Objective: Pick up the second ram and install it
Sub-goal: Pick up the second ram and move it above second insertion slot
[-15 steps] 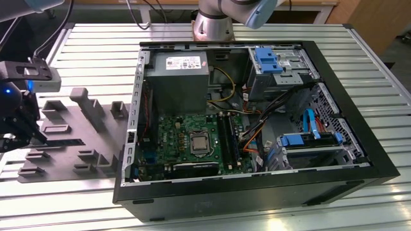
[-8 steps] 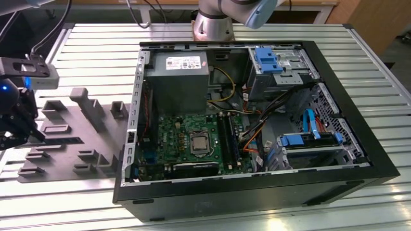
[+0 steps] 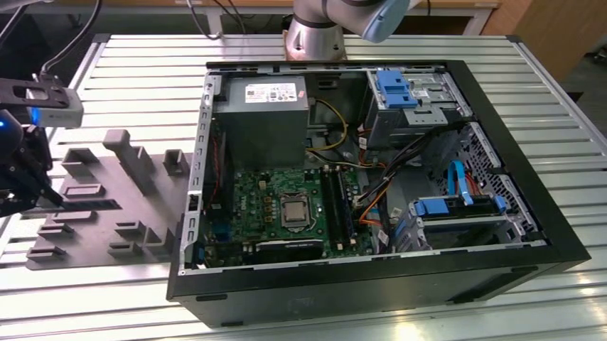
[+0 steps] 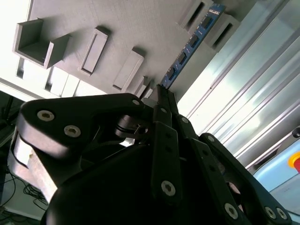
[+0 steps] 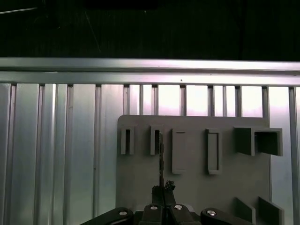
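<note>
The second ram (image 4: 190, 44) is a long flat stick with small chips along its face, held in my gripper above the grey holder tray (image 4: 140, 28). In the first wrist view the second ram (image 5: 161, 159) is a thin dark line running out from my fingertips. My gripper (image 4: 161, 91) is shut on the near end of the stick, one black finger on each side. In the exterior view my gripper (image 3: 43, 195) hangs low over the holder tray (image 3: 104, 213) at that view's left, holding the ram (image 3: 90, 204).
An open computer case (image 3: 379, 185) lies on the slatted metal table (image 3: 142, 85), to the exterior view's right of the tray. Inside are a green motherboard (image 3: 284, 213) with dark memory slots (image 3: 337, 202), a power supply (image 3: 261, 121), cables and blue drive brackets (image 3: 394, 89). Upright grey blocks (image 3: 128, 153) rise from the tray.
</note>
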`<action>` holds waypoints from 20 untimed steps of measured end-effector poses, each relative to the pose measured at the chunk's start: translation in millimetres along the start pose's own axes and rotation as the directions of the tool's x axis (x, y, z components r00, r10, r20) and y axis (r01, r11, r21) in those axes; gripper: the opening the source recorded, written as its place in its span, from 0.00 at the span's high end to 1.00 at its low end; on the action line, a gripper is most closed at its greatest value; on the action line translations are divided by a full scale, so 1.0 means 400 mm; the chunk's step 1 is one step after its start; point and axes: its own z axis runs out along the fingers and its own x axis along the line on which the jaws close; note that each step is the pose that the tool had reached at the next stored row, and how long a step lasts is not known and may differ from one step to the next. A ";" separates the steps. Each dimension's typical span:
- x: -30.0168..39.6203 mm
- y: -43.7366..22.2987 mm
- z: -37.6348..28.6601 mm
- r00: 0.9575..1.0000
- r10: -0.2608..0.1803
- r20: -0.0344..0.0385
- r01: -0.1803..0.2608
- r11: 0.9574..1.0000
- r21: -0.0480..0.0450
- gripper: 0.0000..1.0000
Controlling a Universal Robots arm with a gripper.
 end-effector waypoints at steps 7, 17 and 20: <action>0.000 0.001 -0.018 1.000 0.000 0.002 0.000 1.000 0.000 0.89; -0.001 0.002 -0.039 1.000 0.000 0.005 0.000 1.000 0.000 0.89; -0.001 0.002 -0.048 1.000 0.000 0.006 0.000 1.000 0.000 0.89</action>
